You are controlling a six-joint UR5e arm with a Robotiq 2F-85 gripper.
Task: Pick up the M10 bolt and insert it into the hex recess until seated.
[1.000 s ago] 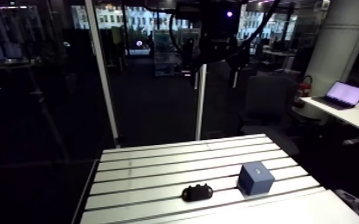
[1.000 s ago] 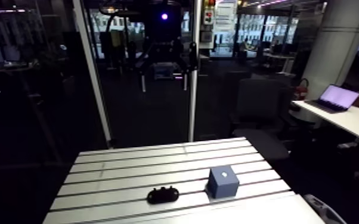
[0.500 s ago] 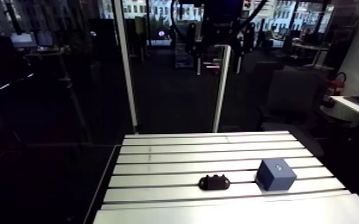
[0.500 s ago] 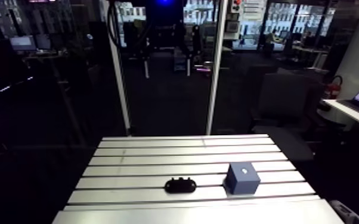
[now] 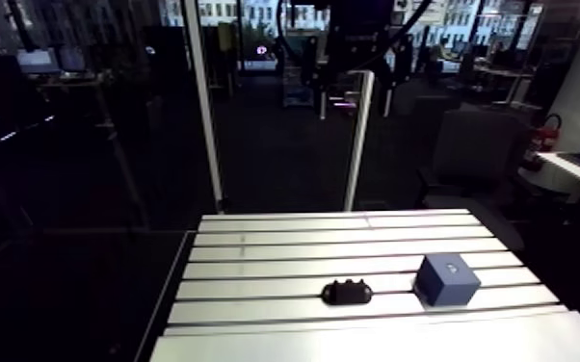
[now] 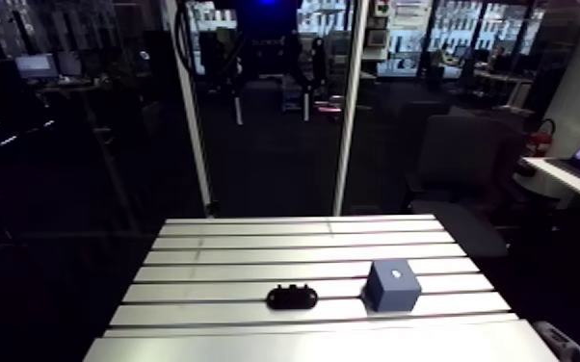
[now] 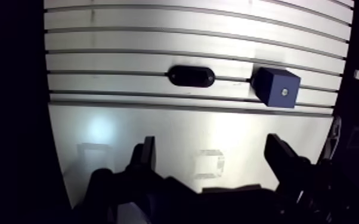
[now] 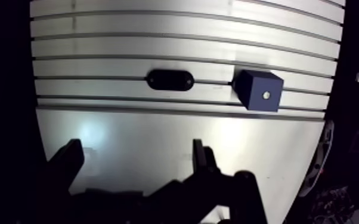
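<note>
Jaws spread wide with nothing between them, high over the near strip of the worktop (image 7: 128,128).

In the wrist view the jaws stand well apart above the smooth, unslotted near band of the worktop, pinching nothing. Ahead of them, on the slotted part, a black oblong piece (image 7: 191,75) lies lengthwise along one slot. It is not shaped like a bolt, and no bolt can be made out. Just beside it, but not touching, sits a blue block (image 7: 275,87), turned a little askew to the slots, with a small pale spot (image 7: 284,92) on its upper face. In the arm view the black piece sits at lower centre of the frame and the block at lower right of centre. More bare slotted ribs run behind them to the worktop's far edge.
</note>
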